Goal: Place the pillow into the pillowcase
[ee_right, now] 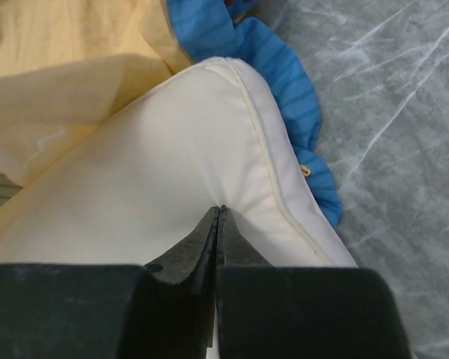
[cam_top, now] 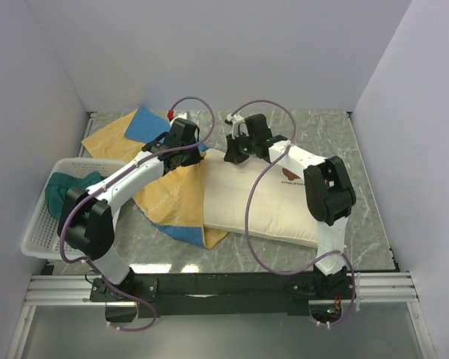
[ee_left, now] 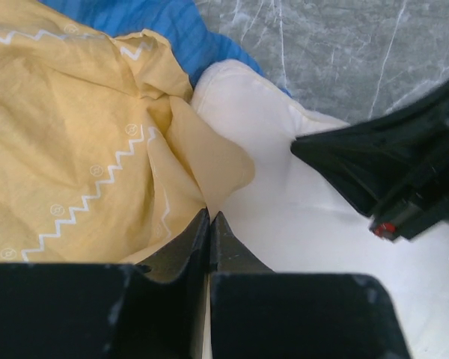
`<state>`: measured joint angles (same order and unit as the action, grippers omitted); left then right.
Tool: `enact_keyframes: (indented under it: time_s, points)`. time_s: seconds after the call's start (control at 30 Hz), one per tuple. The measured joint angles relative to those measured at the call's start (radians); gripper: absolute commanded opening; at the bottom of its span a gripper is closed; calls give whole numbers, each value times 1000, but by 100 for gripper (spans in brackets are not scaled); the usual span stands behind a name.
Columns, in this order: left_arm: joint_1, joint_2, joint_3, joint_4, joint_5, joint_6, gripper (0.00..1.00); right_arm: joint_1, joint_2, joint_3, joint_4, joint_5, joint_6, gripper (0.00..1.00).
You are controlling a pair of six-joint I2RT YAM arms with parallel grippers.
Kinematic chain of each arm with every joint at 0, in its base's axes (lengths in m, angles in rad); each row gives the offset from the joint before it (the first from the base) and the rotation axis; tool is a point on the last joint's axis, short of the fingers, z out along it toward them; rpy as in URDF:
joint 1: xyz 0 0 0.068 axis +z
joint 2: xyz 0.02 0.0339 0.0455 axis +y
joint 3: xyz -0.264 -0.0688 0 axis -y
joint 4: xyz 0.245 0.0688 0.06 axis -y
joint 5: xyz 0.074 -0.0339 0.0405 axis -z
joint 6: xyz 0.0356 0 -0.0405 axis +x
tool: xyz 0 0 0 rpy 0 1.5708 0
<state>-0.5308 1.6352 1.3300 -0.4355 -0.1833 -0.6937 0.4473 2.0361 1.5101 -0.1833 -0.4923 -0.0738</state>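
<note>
Left gripper (ee_left: 209, 218) clamped on the pillowcase (ee_left: 75, 142) edge; right gripper (ee_right: 218, 213) pinched tight on the pillow (ee_right: 157, 164) near its corner; pillow lies on the table (ee_right: 404, 112), yellow cloth lapping its left edge, blue beneath the corner.

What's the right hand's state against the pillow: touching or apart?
Touching. In the right wrist view, the right hand is shut, its tips pressed into the pillow, which puckers there.
</note>
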Motion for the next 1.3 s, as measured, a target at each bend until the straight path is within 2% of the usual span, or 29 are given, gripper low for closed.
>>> enact_keyframes:
  time_s: [0.2, 0.33, 0.6, 0.87, 1.0, 1.1, 1.3]
  points:
    - [2, 0, 0, 4, -14, -7, 5, 7, -196, -191, 31, 2, 36, 0]
    - [2, 0, -2, 5, -17, -18, 5, 41, -321, -249, -5, 8, 43, 0]
    - [2, -32, -67, 8, 11, -29, 5, 114, -388, -376, 42, 35, 60, 0]
    - [-8, -43, -87, 46, 120, -21, 3, 132, -358, -344, 34, 40, 104, 0]
    - [-35, -51, -89, 65, 161, -5, 5, 134, -321, -280, -3, 82, 145, 0]
    - [-63, -93, -111, 87, 180, 2, 7, 134, -281, -212, -26, 131, 197, 0]
    - [-80, -243, -162, 98, 215, 2, 10, 94, -271, -186, -7, 214, 339, 0]
